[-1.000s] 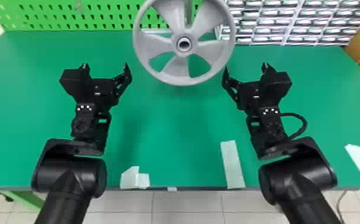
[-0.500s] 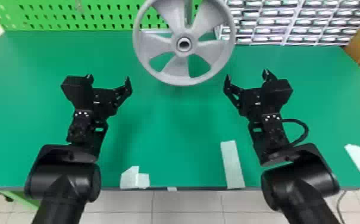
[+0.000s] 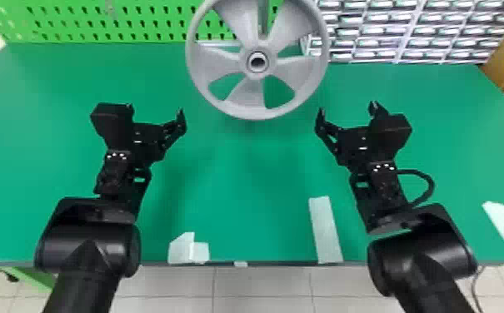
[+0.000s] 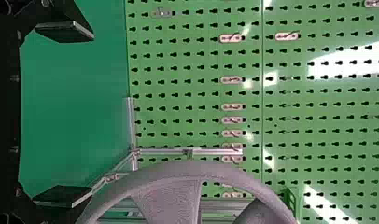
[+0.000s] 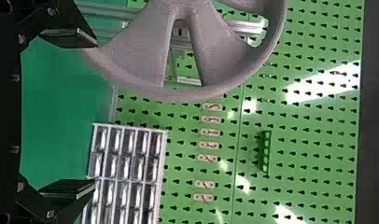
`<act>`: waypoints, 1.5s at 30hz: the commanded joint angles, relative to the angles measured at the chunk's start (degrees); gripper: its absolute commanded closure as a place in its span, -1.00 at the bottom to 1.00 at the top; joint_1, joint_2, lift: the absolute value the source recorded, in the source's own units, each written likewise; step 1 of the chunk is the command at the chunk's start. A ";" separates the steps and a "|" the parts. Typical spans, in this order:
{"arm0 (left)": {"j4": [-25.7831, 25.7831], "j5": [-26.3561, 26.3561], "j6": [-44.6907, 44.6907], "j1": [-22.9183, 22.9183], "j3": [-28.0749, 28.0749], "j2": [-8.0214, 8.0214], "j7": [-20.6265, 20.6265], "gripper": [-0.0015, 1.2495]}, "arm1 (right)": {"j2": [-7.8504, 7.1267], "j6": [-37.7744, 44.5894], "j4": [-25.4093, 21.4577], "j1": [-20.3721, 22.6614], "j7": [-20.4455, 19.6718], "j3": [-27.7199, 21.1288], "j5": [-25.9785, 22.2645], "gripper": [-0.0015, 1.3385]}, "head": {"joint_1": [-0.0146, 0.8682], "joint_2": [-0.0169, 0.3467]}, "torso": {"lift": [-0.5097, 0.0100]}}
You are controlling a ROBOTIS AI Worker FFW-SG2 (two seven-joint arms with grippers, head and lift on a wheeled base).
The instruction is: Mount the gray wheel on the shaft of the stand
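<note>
Gaping wide and empty, the left pincer (image 3: 155,109) hangs over the green counter (image 3: 246,187), and across from it the right pincer (image 3: 348,109) is spread just as wide, nothing in it either. Between and beyond them, here's the gray wheel (image 3: 244,98), upright, hub facing us! Whether that hub sits on the shaft, I can't tell. Right behind come the metal rails of the stand (image 4: 211,152), and the wheel's spokes and rim block part of them. Beside the right pincer, a black cable (image 3: 430,183) loops out. Nearer the front edge, pale tape strips (image 3: 325,233) lie on the counter, well clear of the wheel. At the back, a green pegboard (image 3: 76,21) dotted with pinkish clips (image 4: 232,107), and off to the right, a rack of small drawers (image 3: 407,31)!
</note>
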 commanded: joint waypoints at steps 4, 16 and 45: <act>0.64 -0.47 0.94 -1.05 -0.02 0.00 -0.82 -0.80 | 0.12 0.00 0.21 0.29 0.23 -0.57 0.32 -0.66 | 0.99 -0.62 | 0.57; 0.82 -0.56 1.11 -0.87 -0.11 0.00 -1.53 -0.80 | 0.20 -0.09 0.21 0.38 0.67 -0.92 0.59 -0.66 | 0.99 -0.62 | 0.57; 0.91 -1.18 1.99 -1.49 0.51 0.00 -3.02 -0.80 | 0.64 -0.09 0.91 0.12 1.28 -1.89 0.59 -0.67 | 0.99 -0.62 | 0.57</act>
